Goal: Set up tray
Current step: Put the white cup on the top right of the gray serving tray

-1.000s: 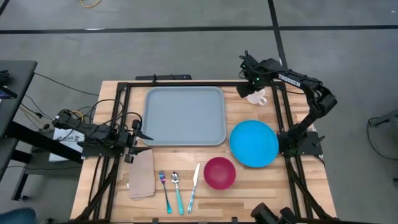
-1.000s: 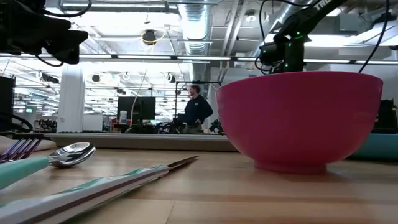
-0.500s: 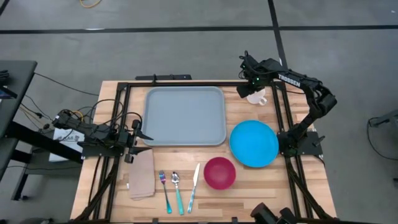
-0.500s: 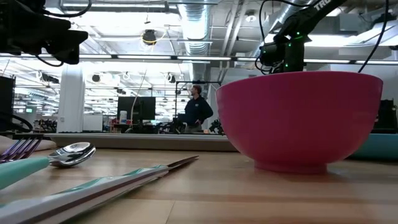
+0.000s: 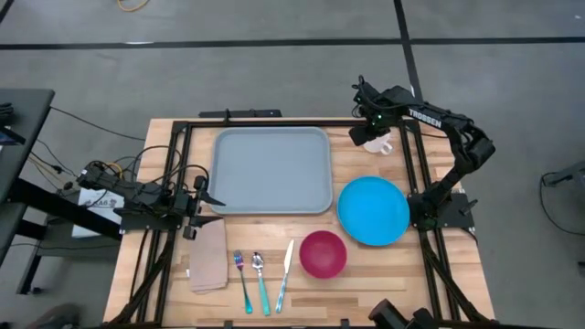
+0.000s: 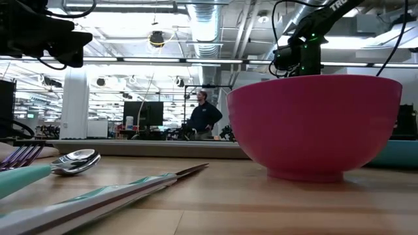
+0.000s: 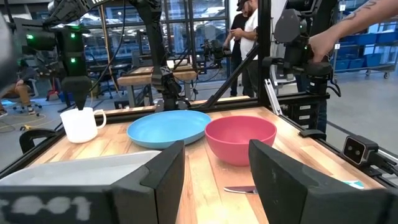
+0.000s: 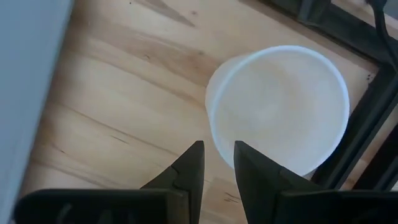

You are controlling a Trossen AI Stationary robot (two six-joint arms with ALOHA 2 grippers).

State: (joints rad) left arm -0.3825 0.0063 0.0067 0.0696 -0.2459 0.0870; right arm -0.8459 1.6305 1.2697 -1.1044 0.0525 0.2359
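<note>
The light-grey tray lies flat on the far middle of the table. A white mug stands upright on the wood right of the tray, also visible in the left wrist view as the mug. My right gripper hangs just above the mug, pointing down. It is narrowly open, with its fingertips over the mug's rim on the tray side. My left gripper is open and waits at the table's left, by the tray's near left corner.
A blue plate lies near right of the tray, with a pink bowl nearer still. A tan napkin, fork, spoon and knife line the near edge. Black frame rails run beside the mug. People stand beyond the table.
</note>
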